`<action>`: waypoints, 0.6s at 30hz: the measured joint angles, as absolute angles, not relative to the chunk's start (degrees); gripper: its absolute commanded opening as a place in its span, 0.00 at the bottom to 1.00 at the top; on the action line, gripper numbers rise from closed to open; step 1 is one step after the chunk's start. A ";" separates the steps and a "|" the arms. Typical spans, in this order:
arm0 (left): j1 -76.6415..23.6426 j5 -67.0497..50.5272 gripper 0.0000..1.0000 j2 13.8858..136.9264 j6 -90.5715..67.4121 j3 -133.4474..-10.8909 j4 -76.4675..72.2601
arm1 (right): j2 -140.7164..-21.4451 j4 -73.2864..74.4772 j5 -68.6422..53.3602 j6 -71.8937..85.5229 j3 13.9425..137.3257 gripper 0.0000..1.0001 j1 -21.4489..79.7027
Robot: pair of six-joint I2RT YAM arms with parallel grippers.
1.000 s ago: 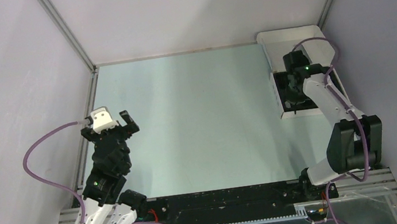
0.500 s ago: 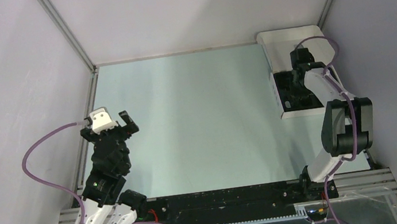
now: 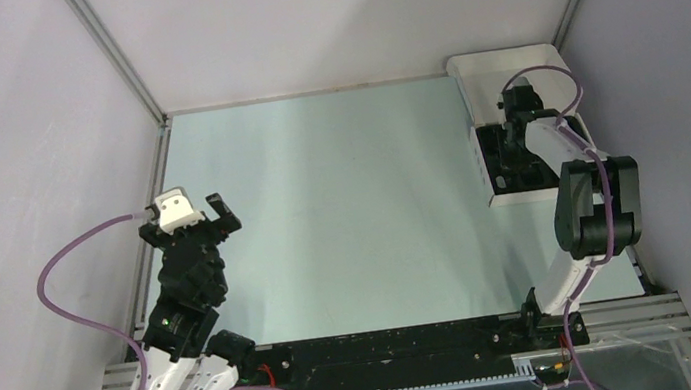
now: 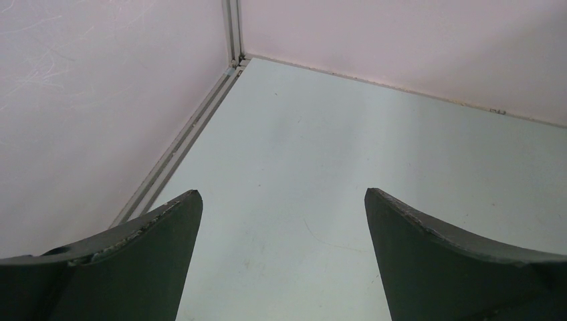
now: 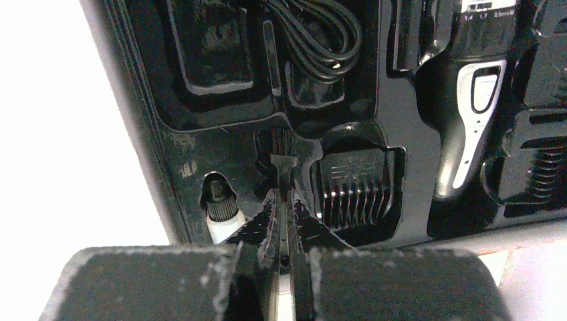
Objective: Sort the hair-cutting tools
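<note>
right gripper (image 5: 284,206) clamped on thin stick (image 5: 283,164) over black insert (image 5: 394,114), left gripper (image 4: 281,194) spread wide, empty, above table (image 4: 321,127)

We see a pale green table (image 3: 344,215) boxed in on three sides. A plain lilac-grey back wall (image 3: 338,14) rises from its far edge, a left wall (image 3: 3,149) and a right wall (image 3: 677,61) from its sides. Slim metal posts (image 3: 114,59) climb from the table's far corners. A black rail (image 3: 392,345) runs along its near edge. Soft light falls evenly across the tabletop.
</note>
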State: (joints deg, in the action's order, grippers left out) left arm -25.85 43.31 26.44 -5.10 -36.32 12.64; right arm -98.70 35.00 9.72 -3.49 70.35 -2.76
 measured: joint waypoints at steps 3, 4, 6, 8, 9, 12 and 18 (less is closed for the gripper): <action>-25.85 43.31 0.98 26.44 -5.10 -36.32 12.62 | -99.07 34.50 8.97 -3.70 70.63 0.00 -2.79; -25.85 43.31 0.98 26.44 -5.10 -36.32 12.62 | -99.22 34.33 8.67 -3.73 70.72 0.00 -2.85; -25.85 43.31 0.98 26.44 -5.10 -36.32 12.62 | -99.57 34.20 8.54 -3.95 70.87 0.02 -2.87; -25.85 43.31 0.98 26.44 -5.10 -36.32 12.62 | -99.77 34.00 8.45 -4.16 71.00 0.04 -2.94; -25.85 43.31 0.98 26.44 -5.10 -36.32 12.62 | -99.77 33.98 8.23 -4.21 71.07 0.05 -3.03; -25.85 43.31 0.98 26.44 -5.10 -36.32 12.62 | -99.77 33.98 7.66 -4.32 71.13 0.10 -3.25; -25.85 43.31 0.98 26.44 -5.10 -36.32 12.62 | -99.44 34.02 7.46 -4.32 71.13 0.14 -3.29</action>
